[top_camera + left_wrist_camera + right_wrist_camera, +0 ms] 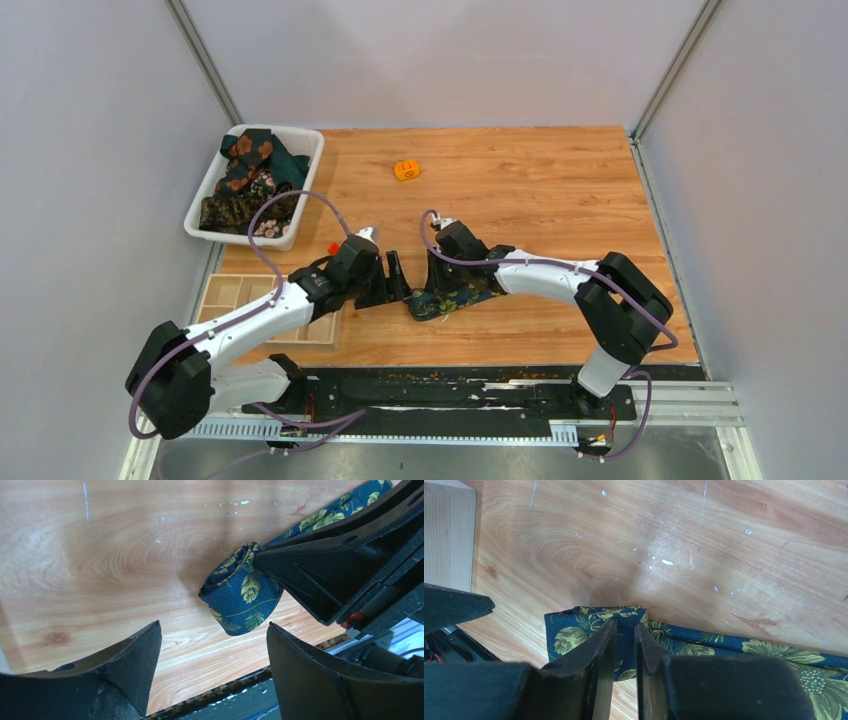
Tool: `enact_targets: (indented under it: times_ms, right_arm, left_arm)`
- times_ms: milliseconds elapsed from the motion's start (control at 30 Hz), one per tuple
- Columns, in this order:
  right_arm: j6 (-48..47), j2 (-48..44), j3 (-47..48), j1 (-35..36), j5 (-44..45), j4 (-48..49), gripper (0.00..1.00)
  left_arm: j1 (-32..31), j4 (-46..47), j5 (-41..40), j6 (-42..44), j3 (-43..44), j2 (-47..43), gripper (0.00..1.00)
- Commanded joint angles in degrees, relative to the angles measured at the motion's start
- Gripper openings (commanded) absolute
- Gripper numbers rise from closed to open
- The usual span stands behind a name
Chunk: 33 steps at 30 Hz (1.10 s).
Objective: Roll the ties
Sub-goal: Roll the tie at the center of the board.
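The navy tie (447, 299) with yellow-green flowers lies near the table's front, one end rolled into a short coil. My right gripper (431, 283) is shut on that coil; in the right wrist view the fingers (604, 640) pinch the fabric (569, 632) between them, and the loose tail (774, 652) runs off to the right. My left gripper (396, 279) is open and empty just left of the coil. In the left wrist view the coil (242, 600) sits beyond the left gripper's (214, 628) spread fingertips, with the right gripper's fingers (325, 570) gripping it.
A white bin (303, 142) at the back left holds several dark green ties (247, 178) with orange blooms. An orange plastic piece (406, 170) lies near the table's back, left of centre. A small red piece (333, 247) sits by the left wrist. A wooden divided tray (229, 294) lies under the left arm.
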Motion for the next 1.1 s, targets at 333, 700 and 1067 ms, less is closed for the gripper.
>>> enact_targets:
  times_ms: [333,700,1067]
  right_arm:
    - [4.7,-3.5,-5.9,0.4,1.7,4.8,0.18]
    - [6.3,-4.1,-8.4,1.2,1.9,7.1,0.16]
    - [7.2,-5.3,-10.6,1.5,2.3,8.7,0.15]
  left_arm:
    - [-4.8,15.1,-3.5,-27.9,-8.6,-2.2,0.85]
    - [-10.0,16.6,-9.7,-38.6,-10.5,0.3,0.82]
    - [-10.8,20.2,-11.7,-44.5,-12.3,2.4,0.81]
